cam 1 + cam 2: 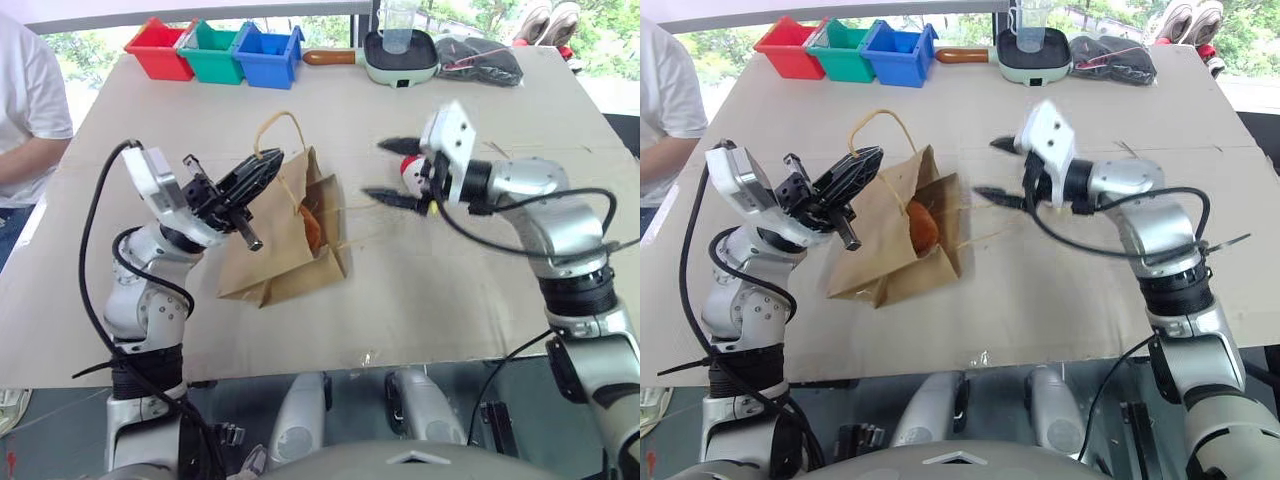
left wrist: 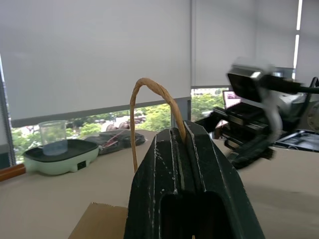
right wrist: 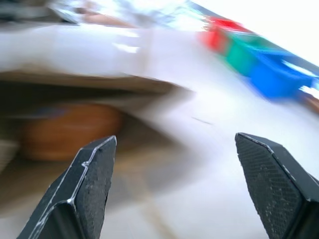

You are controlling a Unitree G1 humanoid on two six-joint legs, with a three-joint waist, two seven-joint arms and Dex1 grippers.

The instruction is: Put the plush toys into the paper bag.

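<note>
While the left hand [image 1: 262, 168] is clenched on one cord handle [image 2: 149, 94] of the paper bag [image 1: 280, 250], propping its mouth open near the middle of the worktop [image 1: 420, 300], the brown toy [image 1: 923, 226] lies inside. The right hand [image 1: 995, 170] hangs released just beside the mouth, the white toy [image 1: 412, 176] showing behind its fingers. Both toys look light and soft, best pinched round the body; the thin bag would likely crumple if pushed.
</note>
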